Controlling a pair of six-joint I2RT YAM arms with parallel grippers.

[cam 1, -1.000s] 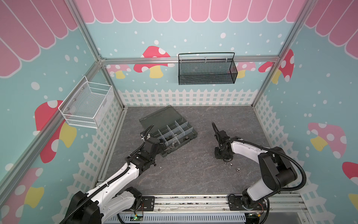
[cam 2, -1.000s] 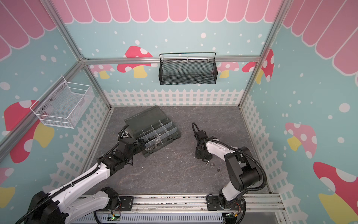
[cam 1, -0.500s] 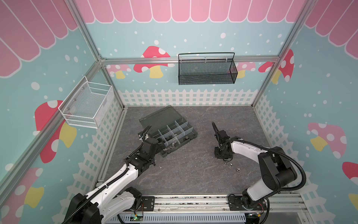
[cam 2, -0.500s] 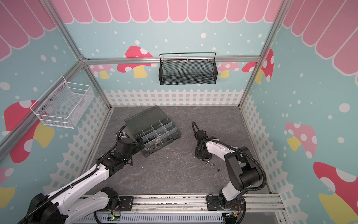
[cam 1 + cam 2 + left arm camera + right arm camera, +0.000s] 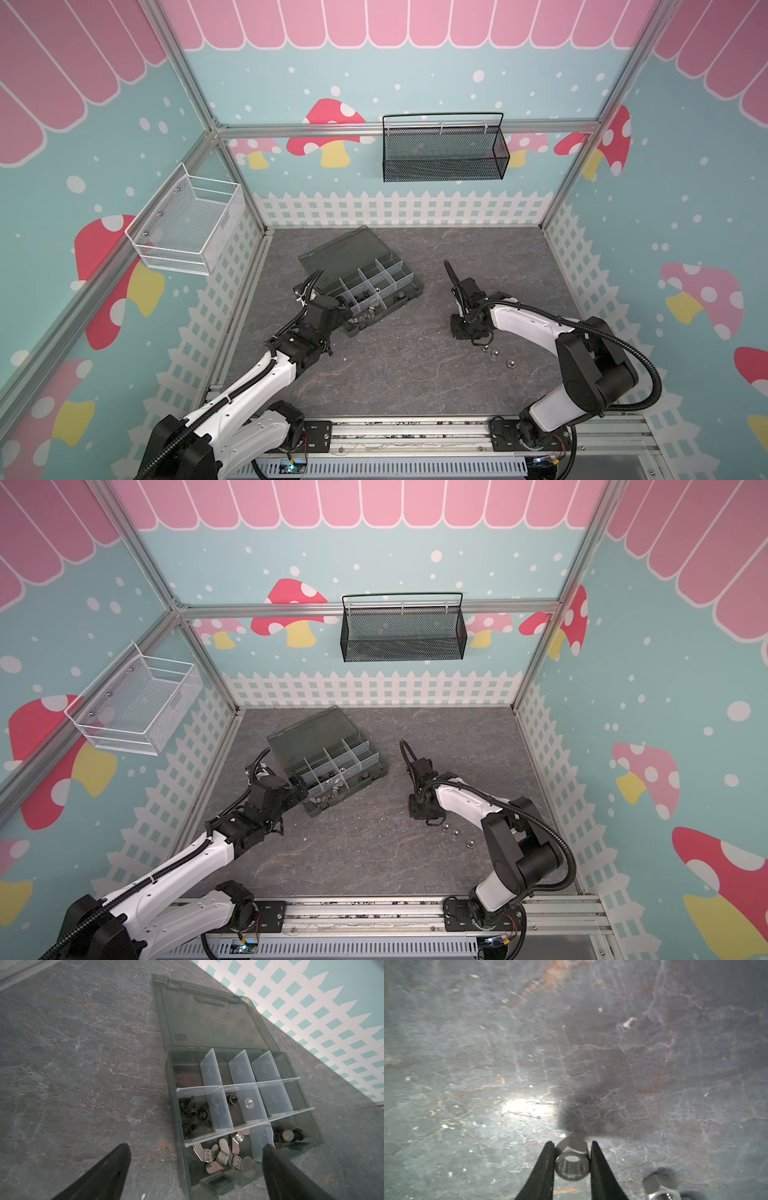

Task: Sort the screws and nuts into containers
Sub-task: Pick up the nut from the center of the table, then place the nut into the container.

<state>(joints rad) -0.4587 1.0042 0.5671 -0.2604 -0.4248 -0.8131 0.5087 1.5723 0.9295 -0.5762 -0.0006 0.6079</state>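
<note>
A silver domed nut point(image 5: 572, 1159) sits pinched between the narrowed jaws of the right gripper point(image 5: 572, 1147), low over the grey tabletop point(image 5: 467, 1053); we see another nut point(image 5: 658, 1187) lying just beside it. The left gripper point(image 5: 195, 1153), spread wide and holding nothing, hovers at the organizer box point(image 5: 172, 1076), whose compartments hold black nuts point(image 5: 192, 1113), winged nuts point(image 5: 221, 1156) and screws point(image 5: 287, 1135).

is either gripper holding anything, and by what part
The right gripper pinches a silver domed nut across its sides. The left gripper is open and empty.
</note>
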